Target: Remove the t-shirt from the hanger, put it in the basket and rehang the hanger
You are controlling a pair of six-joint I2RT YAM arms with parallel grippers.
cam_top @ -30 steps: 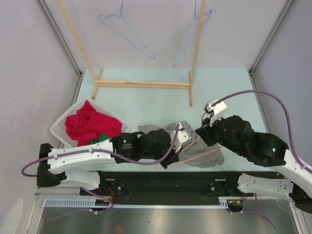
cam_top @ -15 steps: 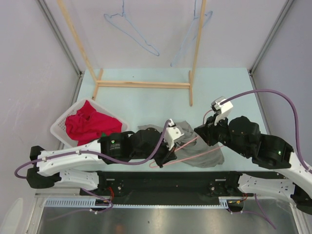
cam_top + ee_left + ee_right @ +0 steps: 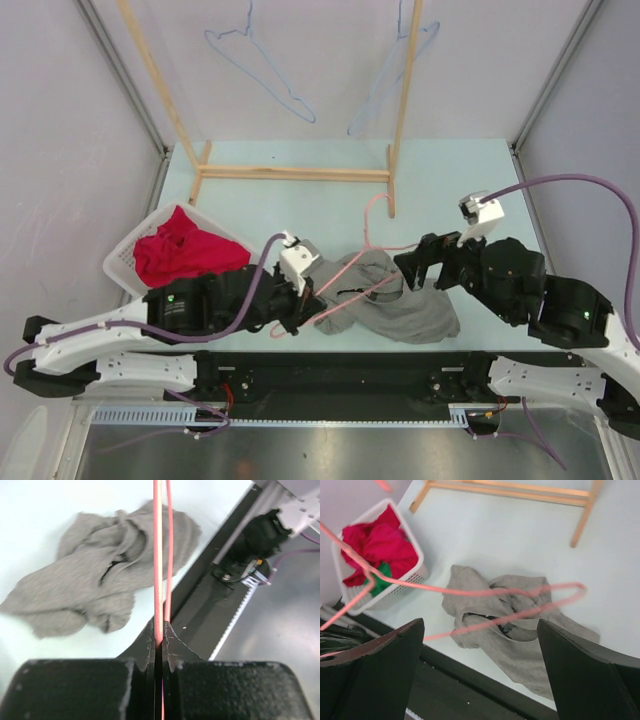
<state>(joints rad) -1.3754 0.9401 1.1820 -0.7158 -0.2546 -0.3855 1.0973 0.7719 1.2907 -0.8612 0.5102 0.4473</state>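
Left jaws pinching pink hanger, grey t-shirt heaped on table

Both arms angle toward centre, left fingers pinched tight (right fingers spread wide).

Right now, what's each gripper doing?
Left gripper: shut on the pink hanger.
Right gripper: open, holding nothing.

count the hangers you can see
3. A left blue hanger and a right blue hanger hang on the wooden rack at the back. A pink hanger is clamped in the left gripper, over the grey t-shirt.
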